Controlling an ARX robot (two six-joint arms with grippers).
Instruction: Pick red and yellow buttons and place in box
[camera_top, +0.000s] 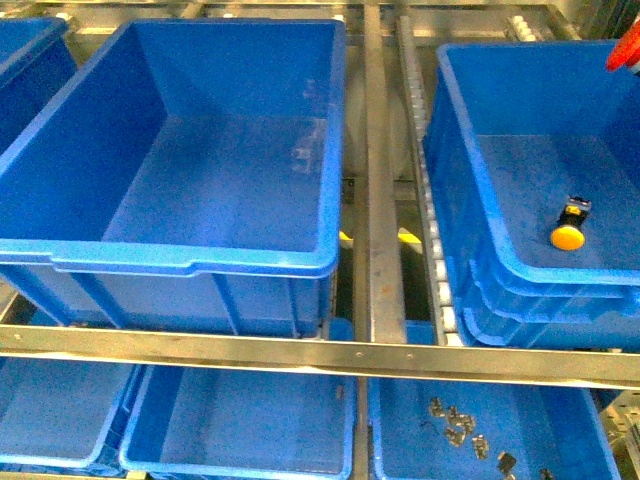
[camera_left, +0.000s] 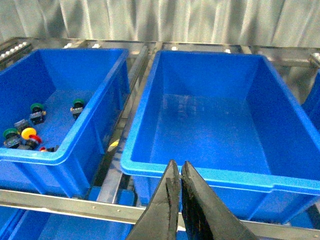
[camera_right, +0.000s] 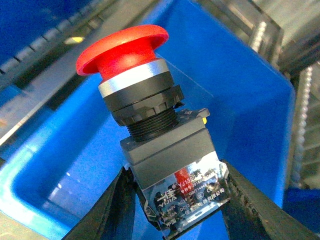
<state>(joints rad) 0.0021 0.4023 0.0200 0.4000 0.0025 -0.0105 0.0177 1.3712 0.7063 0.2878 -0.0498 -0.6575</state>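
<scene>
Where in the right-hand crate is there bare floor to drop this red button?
The box floor is bare except one yellow button near its front left; everything right of and behind it is free. The right gripper holds the red button.

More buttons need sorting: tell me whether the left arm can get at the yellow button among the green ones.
Probably yes. The yellow button lies in an open-topped crate with nothing over it, and the left pincer is shut and empty. The red button beside it may hamper the grip.

Silver label on the black body of the red button (camera_right: 150, 125), small print too glare-washed and blurred to read reliably
</scene>
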